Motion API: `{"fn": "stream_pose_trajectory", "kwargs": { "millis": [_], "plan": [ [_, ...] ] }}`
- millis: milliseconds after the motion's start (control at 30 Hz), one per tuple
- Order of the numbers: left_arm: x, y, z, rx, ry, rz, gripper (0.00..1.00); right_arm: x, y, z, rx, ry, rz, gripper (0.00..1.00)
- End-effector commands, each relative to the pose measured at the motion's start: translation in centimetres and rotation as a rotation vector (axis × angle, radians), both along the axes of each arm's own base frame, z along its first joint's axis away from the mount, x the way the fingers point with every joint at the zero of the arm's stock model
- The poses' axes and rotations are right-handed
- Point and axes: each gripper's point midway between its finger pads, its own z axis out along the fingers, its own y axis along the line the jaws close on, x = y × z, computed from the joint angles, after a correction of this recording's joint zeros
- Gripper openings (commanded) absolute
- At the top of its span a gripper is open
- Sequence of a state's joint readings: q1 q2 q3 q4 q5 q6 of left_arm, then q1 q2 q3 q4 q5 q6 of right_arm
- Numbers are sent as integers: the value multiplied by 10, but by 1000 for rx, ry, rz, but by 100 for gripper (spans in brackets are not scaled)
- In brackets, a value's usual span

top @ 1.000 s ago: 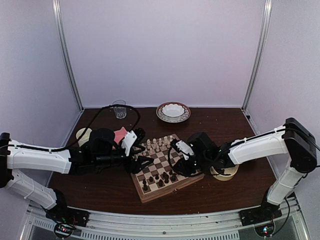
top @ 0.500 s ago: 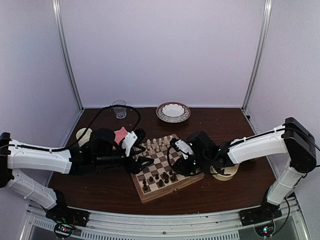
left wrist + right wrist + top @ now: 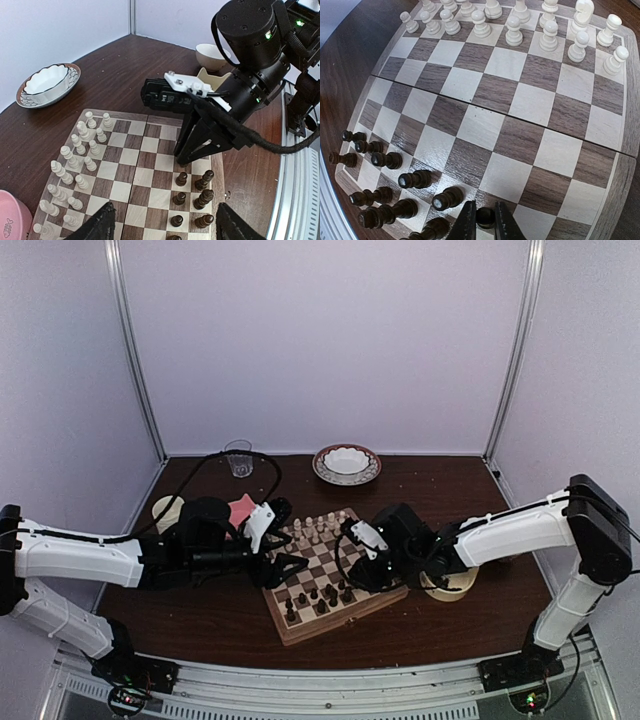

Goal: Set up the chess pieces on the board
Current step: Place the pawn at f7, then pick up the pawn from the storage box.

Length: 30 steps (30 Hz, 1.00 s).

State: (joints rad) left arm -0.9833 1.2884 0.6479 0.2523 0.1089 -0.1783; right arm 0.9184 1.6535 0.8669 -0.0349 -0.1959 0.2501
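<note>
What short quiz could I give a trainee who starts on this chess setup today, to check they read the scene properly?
1. True or false: the right gripper is shut on a dark chess piece.
2. The pale chessmen stand on the board: A) upright in two rows along one edge; B) scattered over every row; C) lying on their sides.
3. Fill in: the left gripper is ___ (open or shut).
Key: 1 true; 2 A; 3 open.
</note>
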Motion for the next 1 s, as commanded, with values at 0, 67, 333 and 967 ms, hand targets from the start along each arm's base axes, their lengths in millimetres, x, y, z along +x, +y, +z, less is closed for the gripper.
{"fn": "stream_pose_trajectory", "kwargs": {
  "millis": [0,67,333,967],
  "plan": [
    [2,-6,11,-31,-11,-9,69,10,2,2,-15,-20,-16,14],
    [2,-7,10,-28,-8,-10,69,11,3,1,-18,-17,-16,15],
    [1,-8,9,-25,-2,-17,69,11,3,3,-17,-19,-14,27],
    [1,-8,9,-26,0,-15,69,11,-32,73,70,-210,-95,34]
  ]
}}
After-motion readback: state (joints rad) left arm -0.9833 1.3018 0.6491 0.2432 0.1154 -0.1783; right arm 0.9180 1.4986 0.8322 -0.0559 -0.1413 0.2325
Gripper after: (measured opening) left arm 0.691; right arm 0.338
